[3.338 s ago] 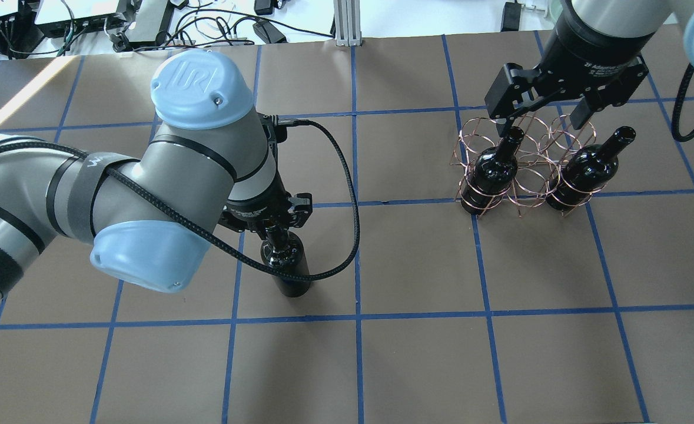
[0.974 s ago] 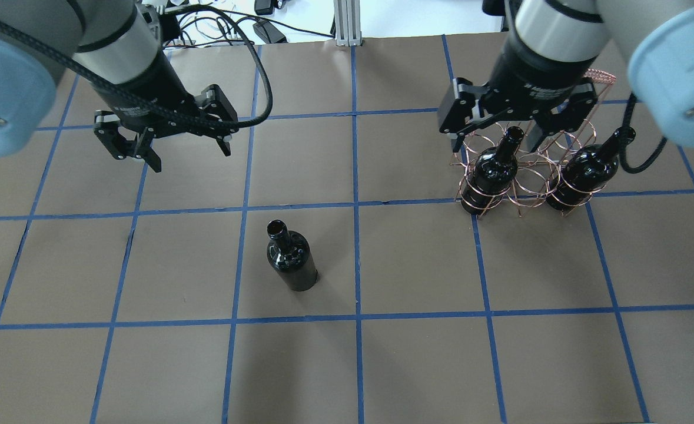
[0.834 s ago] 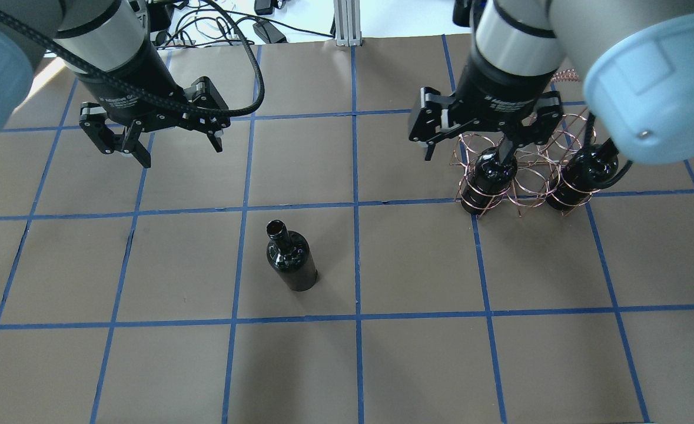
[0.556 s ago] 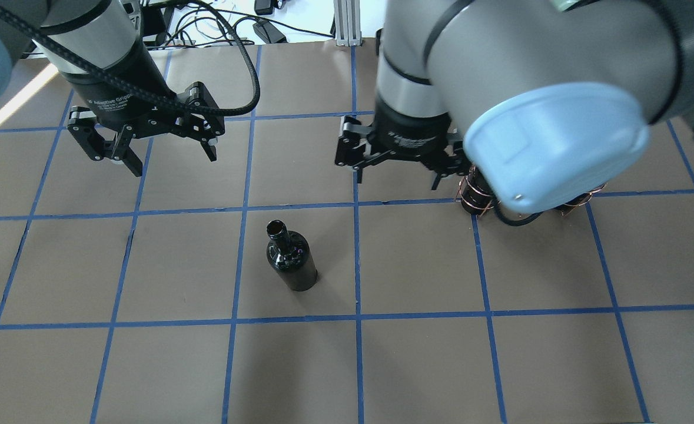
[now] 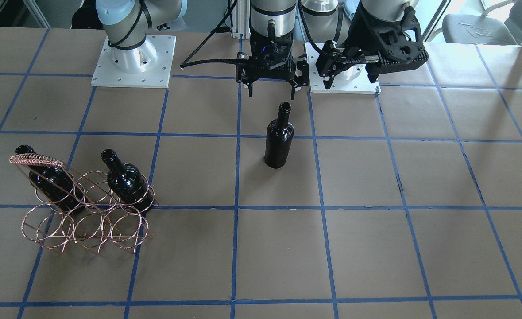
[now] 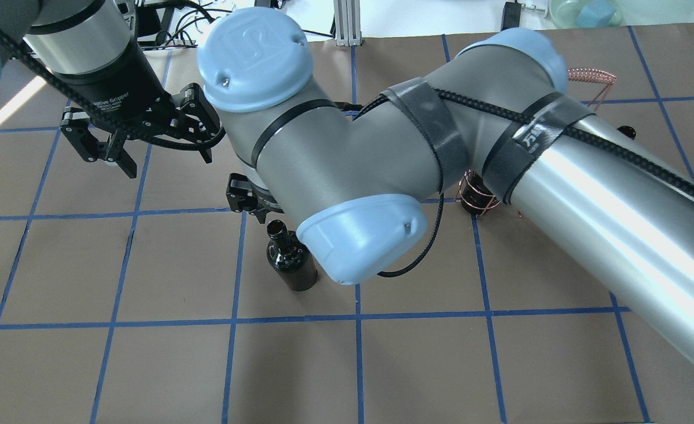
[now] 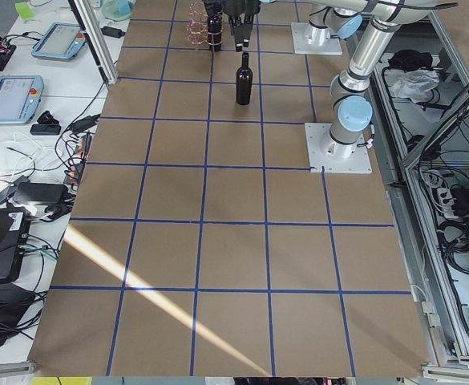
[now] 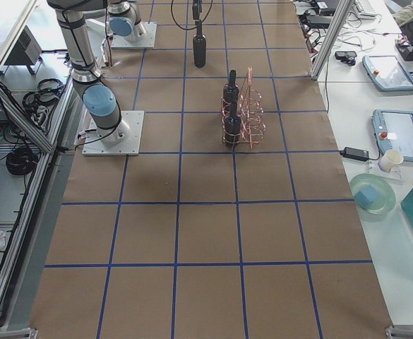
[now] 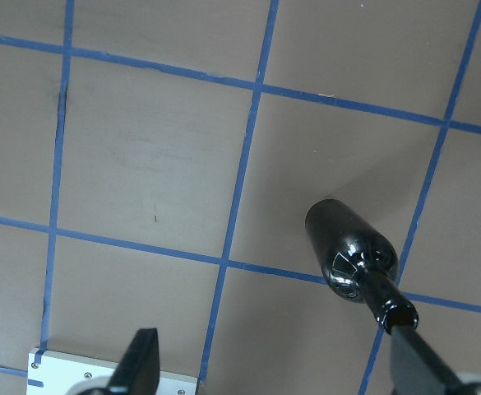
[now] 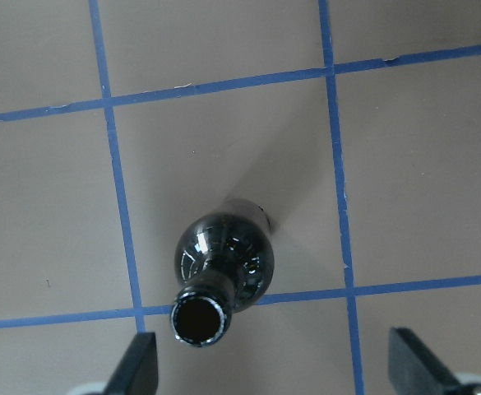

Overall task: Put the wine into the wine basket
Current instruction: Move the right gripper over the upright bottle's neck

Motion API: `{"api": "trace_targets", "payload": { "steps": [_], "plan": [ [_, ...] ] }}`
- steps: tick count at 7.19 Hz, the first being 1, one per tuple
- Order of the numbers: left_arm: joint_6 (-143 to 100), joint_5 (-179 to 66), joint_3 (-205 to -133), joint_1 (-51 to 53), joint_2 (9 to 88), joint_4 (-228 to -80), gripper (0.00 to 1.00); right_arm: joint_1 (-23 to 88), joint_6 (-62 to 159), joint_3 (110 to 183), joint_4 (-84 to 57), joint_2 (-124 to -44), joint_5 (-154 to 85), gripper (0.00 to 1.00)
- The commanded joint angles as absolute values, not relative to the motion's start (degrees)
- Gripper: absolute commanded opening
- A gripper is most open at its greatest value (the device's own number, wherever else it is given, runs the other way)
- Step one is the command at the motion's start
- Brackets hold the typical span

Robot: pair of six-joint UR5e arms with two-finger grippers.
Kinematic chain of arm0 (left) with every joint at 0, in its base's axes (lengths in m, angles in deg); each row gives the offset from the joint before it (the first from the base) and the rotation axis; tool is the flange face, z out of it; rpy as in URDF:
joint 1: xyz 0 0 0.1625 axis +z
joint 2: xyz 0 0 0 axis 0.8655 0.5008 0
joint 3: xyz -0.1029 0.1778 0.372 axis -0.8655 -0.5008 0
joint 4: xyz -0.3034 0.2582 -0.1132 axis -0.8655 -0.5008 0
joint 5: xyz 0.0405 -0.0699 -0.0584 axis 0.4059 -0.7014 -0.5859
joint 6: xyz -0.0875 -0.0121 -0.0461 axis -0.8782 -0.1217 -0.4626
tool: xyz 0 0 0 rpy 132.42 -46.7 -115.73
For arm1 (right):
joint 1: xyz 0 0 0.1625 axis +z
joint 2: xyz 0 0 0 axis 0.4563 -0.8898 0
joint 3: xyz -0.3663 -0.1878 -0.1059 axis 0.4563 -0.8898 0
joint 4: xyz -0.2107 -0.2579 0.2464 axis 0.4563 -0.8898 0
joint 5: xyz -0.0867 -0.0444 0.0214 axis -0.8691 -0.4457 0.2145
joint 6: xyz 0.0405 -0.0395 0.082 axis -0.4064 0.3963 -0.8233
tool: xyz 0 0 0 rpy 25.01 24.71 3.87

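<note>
The loose wine bottle (image 5: 279,141) stands upright on the brown table, near-black and glossy; it also shows in the overhead view (image 6: 291,262). My right gripper (image 5: 272,88) is open and hovers just above it on the robot's side, touching nothing. In the right wrist view the bottle's mouth (image 10: 197,319) lies near one finger (image 10: 137,370). My left gripper (image 6: 164,159) is open and empty, off to the bottle's left and back; its wrist view shows the bottle (image 9: 351,251). The copper wire wine basket (image 5: 83,217) holds two more bottles (image 5: 125,181).
My right arm (image 6: 441,165) stretches across the table and hides most of the basket in the overhead view; only the handle (image 6: 591,75) and a corner show. The arm bases (image 5: 132,57) stand at the table's back. Blue tape lines grid the table.
My left gripper let go of the loose bottle and drew back to the left, open. My right arm swung from over the basket across to the loose bottle.
</note>
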State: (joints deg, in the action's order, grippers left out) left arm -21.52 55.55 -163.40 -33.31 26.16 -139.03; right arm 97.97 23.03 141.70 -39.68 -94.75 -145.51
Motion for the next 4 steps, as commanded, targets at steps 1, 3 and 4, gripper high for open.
{"api": "trace_targets", "payload": {
  "steps": [1, 3, 4],
  "plan": [
    [-18.87, 55.46, -162.34, -31.56, 25.84, -138.87, 1.0, 98.71, 22.07, 141.75, -40.33, -94.05, -145.34, 1.0],
    [-13.43, 55.37, -161.1, -26.3, 24.61, -139.22, 1.0, 98.88, 20.93, 141.84, -41.2, -92.74, -144.9, 1.0],
    [-13.05, 55.45, -161.1, -25.32, 24.17, -139.22, 1.0, 98.88, 20.93, 141.84, -41.47, -92.47, -144.98, 1.0]
  ]
}}
